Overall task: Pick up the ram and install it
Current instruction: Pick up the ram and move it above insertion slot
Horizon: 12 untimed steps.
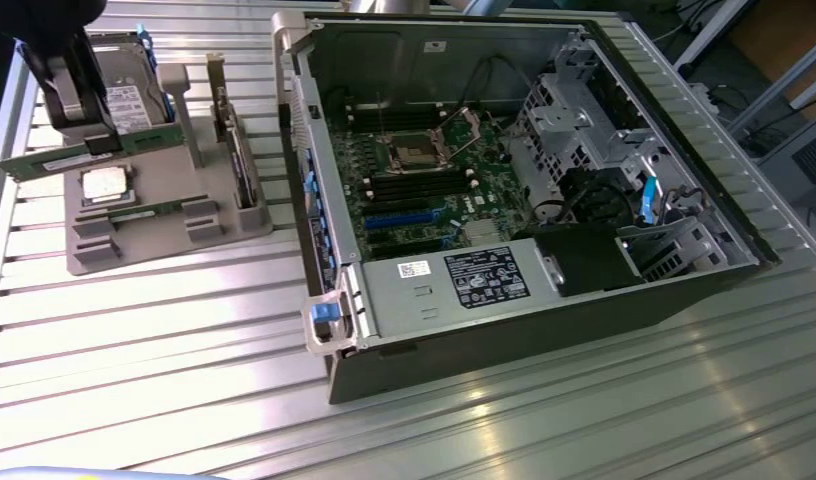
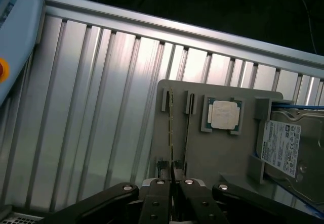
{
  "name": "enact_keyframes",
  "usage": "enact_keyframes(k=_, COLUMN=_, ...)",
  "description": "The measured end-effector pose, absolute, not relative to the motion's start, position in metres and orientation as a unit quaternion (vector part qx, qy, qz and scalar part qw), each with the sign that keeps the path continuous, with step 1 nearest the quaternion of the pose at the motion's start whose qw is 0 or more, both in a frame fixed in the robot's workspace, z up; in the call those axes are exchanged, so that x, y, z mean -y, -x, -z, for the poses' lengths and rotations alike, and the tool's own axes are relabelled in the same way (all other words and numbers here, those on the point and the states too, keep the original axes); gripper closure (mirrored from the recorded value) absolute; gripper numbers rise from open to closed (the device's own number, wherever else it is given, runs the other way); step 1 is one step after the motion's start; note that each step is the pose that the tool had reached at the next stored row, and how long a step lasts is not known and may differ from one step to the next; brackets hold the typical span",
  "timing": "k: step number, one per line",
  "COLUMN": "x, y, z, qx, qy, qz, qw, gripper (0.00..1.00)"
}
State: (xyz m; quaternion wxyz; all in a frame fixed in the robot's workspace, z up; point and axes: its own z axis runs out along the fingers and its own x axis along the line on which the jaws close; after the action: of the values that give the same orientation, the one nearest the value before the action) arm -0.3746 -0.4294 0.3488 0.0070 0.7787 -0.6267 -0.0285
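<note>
The black fingers [image 2: 161, 184] of the gripper [image 2: 173, 176] stand nearly pressed together, pinching the ram [image 2: 171, 128] by its thin edge. The wrist view looks straight down that edge, so the stick reads as a narrow dark line running away from the fingertips, with a second ram stick [image 2: 188, 133] beside it as a parallel line in the grey tray [image 2: 212, 153].

The exterior view turns the held ram [image 1: 41, 160] broadside: a long green board with a white label, gripped near its middle below the gripper [image 1: 101, 145] and apparently lifted above the tray [image 1: 155, 240], one end reaching out past the tray's edge on the exterior view's left. The second ram stick [image 1: 148, 212] sits on edge in its slot, nearer the camera.

Between the two sticks lies the square silver processor [image 1: 104, 185], which in the wrist view [image 2: 224, 114] sits in its own recess. The hard drive [image 1: 121, 95] stands behind the gripper, and the wrist view shows its white label [image 2: 281, 148].

On the ribbed metal table [image 1: 141, 340], to the exterior view's right and close beside the tray, the computer case [image 1: 728, 260] lies open, its motherboard [image 1: 435, 170] exposed.
</note>
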Motion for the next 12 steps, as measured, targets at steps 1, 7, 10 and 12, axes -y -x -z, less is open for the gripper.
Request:
enact_keyframes(k=1, x=0.429, y=0.375, z=-0.35, qx=0.627, qy=-0.779, qz=0.028, qw=0.007, gripper=0.86)
enact_keyframes(k=7, x=0.429, y=0.375, z=-0.357, qx=0.627, qy=-0.779, qz=0.028, qw=0.007, gripper=0.86)
enact_keyframes(k=10, x=0.429, y=0.375, z=-0.363, qx=0.627, qy=-0.779, qz=0.028, qw=0.007, gripper=0.86)
enact_keyframes(k=12, x=0.429, y=0.375, z=-0.367, qx=0.627, qy=-0.779, qz=0.028, qw=0.007, gripper=0.86)
